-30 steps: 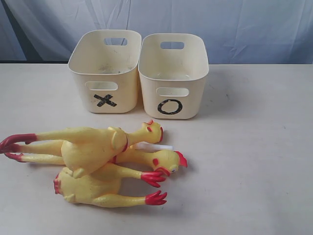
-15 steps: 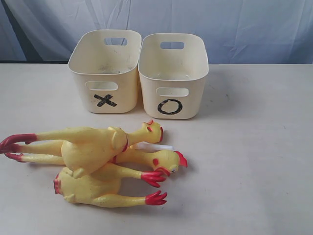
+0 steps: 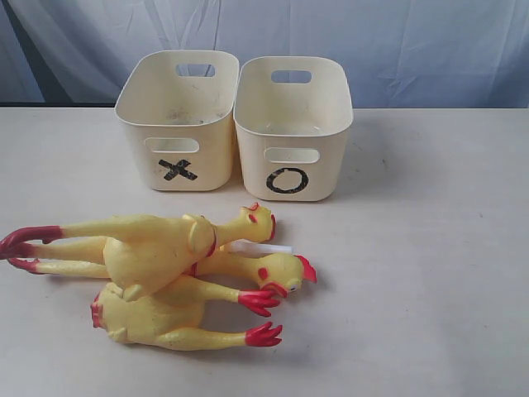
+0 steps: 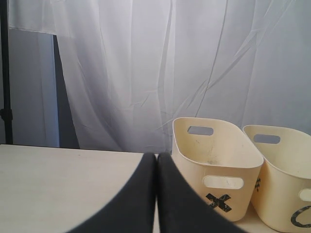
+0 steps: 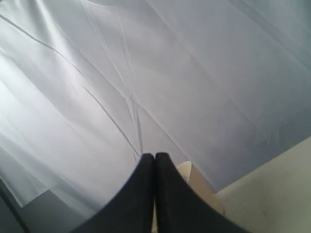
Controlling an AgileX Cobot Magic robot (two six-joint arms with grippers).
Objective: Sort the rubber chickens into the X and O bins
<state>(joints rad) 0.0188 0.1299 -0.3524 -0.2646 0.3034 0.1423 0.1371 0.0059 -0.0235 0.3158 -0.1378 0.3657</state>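
1. Work surface: a pale cream table fills the lower part of the exterior view. Its top is matte and carries only the items listed below.
2. Room: a white, creased curtain hangs behind the far edge of the table. A dark gap shows at the curtain's left side. In the left wrist view a dark upright post stands beside the same curtain.
3. X bin: it stands upright at the back of the table, left of centre. The inside that shows is empty.
4. O bin: it stands upright just beside the X bin, on its right, with the walls almost touching. The inside that shows is empty.
5. Rubber chickens: they lie in one pile on the table in front of the bins, apart from them.
   - The top one lies lengthwise, red feet to the left and head to the right.
   - A second head with a red comb lies just below it.
   - Another body lies nearest the camera, red feet to the right.
   - A white tube shows between the two heads.
6. Left gripper: the black fingers are pressed together with nothing between them, above the table and short of the X bin.
7. Right gripper: the fingers are pressed together, holding nothing, and aimed up toward the curtain.
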